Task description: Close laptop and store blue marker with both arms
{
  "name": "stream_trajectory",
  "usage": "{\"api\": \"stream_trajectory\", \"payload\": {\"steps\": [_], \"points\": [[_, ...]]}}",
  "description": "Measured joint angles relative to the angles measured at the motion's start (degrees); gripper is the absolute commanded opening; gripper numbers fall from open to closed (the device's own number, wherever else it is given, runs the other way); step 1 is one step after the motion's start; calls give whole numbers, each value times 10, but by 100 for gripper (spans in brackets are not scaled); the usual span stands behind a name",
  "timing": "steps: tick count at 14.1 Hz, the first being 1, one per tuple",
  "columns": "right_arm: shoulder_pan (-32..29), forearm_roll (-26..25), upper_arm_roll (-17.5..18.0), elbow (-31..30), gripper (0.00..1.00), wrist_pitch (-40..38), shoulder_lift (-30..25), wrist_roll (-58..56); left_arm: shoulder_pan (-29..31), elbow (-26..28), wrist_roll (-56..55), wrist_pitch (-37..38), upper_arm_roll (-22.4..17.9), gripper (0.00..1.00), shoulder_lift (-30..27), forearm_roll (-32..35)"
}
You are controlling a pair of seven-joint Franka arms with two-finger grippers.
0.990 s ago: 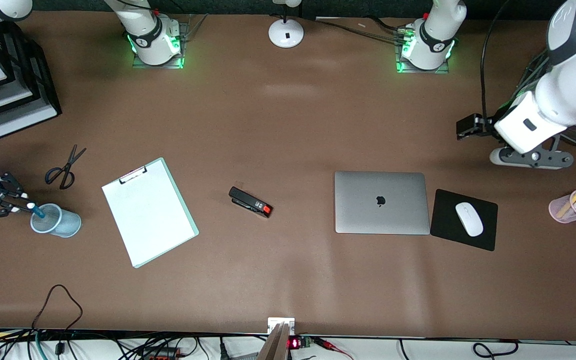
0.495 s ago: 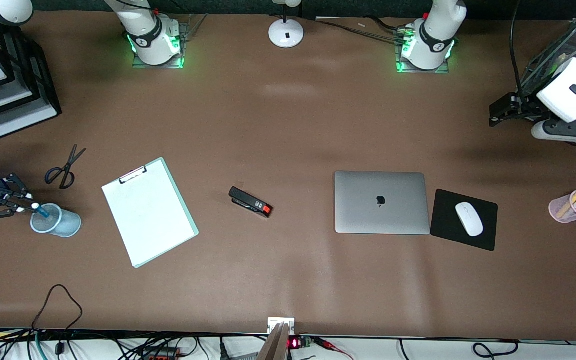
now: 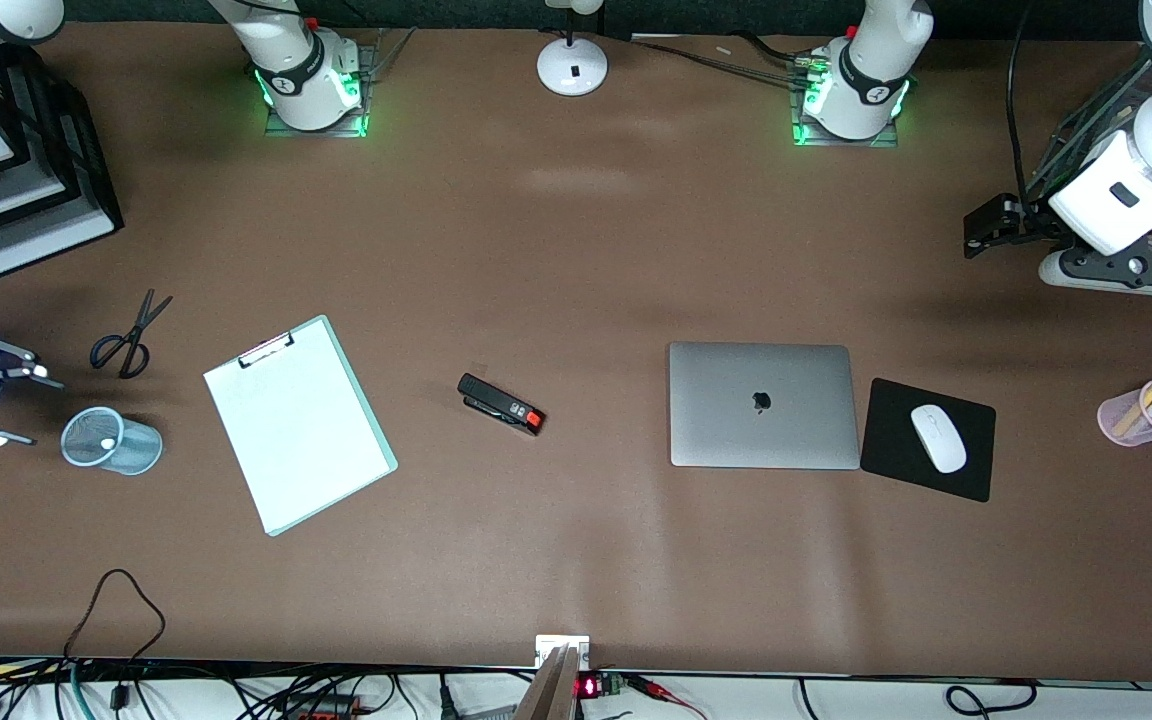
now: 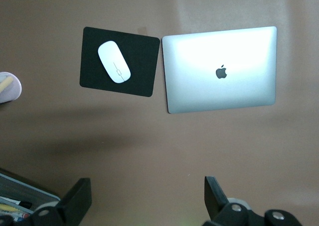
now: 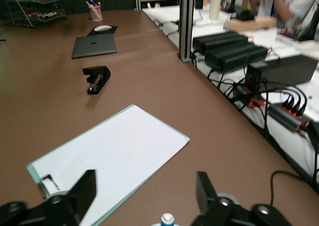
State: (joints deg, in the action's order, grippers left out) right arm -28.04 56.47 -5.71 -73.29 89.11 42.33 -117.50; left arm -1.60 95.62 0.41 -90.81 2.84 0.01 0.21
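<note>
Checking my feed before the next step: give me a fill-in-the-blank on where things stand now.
1. The laptop lid is ____.
2. The blue marker stands in the mesh ____.
3. The right tool beside the cup is ____ and holds nothing.
4. The white mouse lies on the black ____, beside the laptop.

Missing words: shut; cup; open; pad
</note>
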Motion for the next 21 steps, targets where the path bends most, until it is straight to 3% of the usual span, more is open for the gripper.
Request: {"api": "stream_trajectory", "payload": {"steps": [7,13,17,21], "points": [[75,-211,3,57,100,39,-89,254,26,-5,1,5,-10,100,-2,0],[164,-350,5,62,100,39,-124,504,28,-9,1,5,-4,100,-2,-7],[212,-402,6,62,100,-9,-154,673,25,-26,1,56,10,100,-2,-12],[258,-473,7,61,100,-50,-179,841,23,-31,1,58,33,100,-2,-18]]}}
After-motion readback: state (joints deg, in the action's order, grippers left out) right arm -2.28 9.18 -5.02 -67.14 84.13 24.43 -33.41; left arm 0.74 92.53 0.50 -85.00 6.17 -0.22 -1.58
